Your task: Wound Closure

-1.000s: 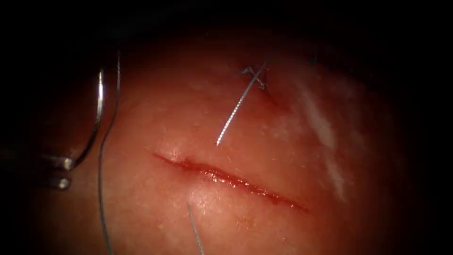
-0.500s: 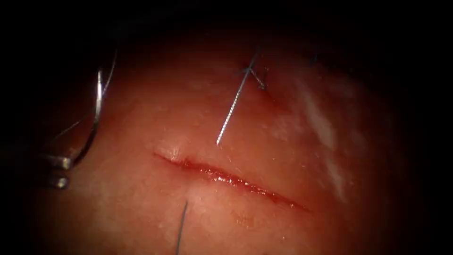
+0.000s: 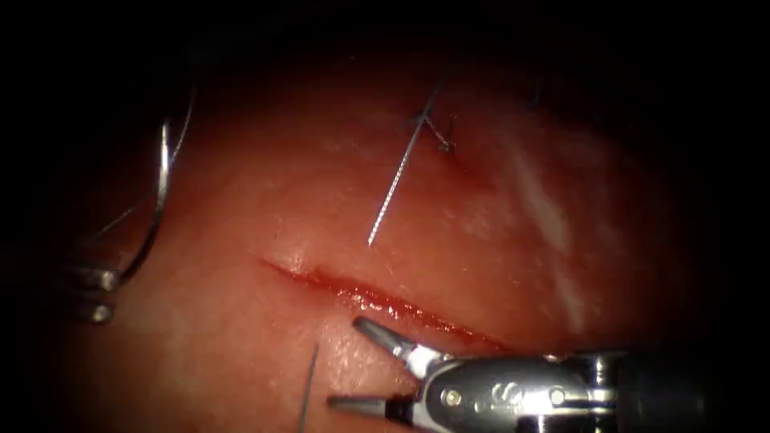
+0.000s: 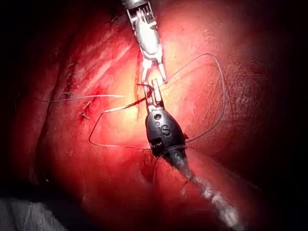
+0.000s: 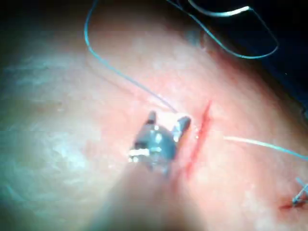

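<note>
Pink-red, wet tissue (image 3: 241,200) carries an open cut (image 3: 385,303) that runs from about 10 o'clock to 4 o'clock through the middle of the endoscope view, with red fluid (image 3: 353,287) glistening along it. A tied stitch (image 3: 443,144) sits toward 12 o'clock, and a separate thread (image 3: 391,192) runs up over the stitch from the tissue just above the cut.

The left pincer (image 3: 104,293), at 9 o'clock and well to the left of the cut, pinches the needle (image 3: 163,184) near one end of its curve; which end cannot be told. The needle arcs up toward 11 o'clock, clear of the tissue. Thread (image 3: 136,210) hangs slack beside it.

The right pincer (image 3: 345,362), at 5 o'clock, is spread and holds nothing. One jaw lies just beside the near edge of the cut, as the right wrist view (image 5: 166,121) also indicates.

Handling, as a judgement:
- **Needle:** thin, stiff, smooth steel, likely to swivel in a loose grip. It is best taken on the body of the curve, away from the point.
- **Thread:** light and limp.
- **Tissue:** soft, slick and easily torn at the cut's lip.
</note>
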`<action>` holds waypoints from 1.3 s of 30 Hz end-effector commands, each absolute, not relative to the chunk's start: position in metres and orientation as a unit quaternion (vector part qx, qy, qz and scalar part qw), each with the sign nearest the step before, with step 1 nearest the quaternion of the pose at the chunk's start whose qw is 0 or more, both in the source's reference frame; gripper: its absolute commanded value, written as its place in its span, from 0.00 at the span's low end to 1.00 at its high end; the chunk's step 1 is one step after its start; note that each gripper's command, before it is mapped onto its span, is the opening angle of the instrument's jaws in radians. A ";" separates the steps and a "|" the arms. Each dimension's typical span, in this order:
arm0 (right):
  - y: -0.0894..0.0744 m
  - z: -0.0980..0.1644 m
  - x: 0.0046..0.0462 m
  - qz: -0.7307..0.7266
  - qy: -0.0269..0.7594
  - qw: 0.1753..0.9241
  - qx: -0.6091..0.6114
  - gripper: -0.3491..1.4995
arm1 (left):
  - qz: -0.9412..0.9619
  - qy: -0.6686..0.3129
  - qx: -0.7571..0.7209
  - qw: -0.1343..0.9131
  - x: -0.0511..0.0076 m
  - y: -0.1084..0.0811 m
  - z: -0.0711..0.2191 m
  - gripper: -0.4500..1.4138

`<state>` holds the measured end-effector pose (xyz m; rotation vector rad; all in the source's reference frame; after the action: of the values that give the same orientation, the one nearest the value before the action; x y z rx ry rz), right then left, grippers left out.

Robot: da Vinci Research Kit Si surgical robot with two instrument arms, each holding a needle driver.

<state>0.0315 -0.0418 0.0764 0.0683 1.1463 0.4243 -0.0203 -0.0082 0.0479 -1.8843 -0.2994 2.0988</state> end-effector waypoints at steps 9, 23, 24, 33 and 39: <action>-0.041 0.078 0.0353 0.192 0.543 0.816 0.043 0.67 | 0.731 -0.104 -0.657 0.151 -0.0207 -0.008 0.049 0.00; -0.048 0.072 0.0292 0.133 0.556 0.816 0.088 0.00 | 0.731 -0.103 -0.657 0.152 -0.0210 -0.008 0.049 0.00; -0.049 0.071 0.0288 0.131 0.556 0.816 0.088 0.00 | 0.731 -0.103 -0.657 0.152 -0.0210 -0.008 0.049 0.00; -0.054 0.065 0.0263 0.118 0.561 0.814 0.095 0.00 | 0.731 -0.104 -0.656 0.154 -0.0212 -0.008 0.049 0.00; -0.054 0.065 0.0266 0.130 0.555 0.818 0.083 0.77 | 0.731 -0.104 -0.656 0.154 -0.0212 -0.008 0.049 0.00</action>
<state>0.0259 -0.0535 0.0642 0.1665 1.1798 0.2817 -0.0208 -0.0083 0.0482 -1.8780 -0.2987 2.0972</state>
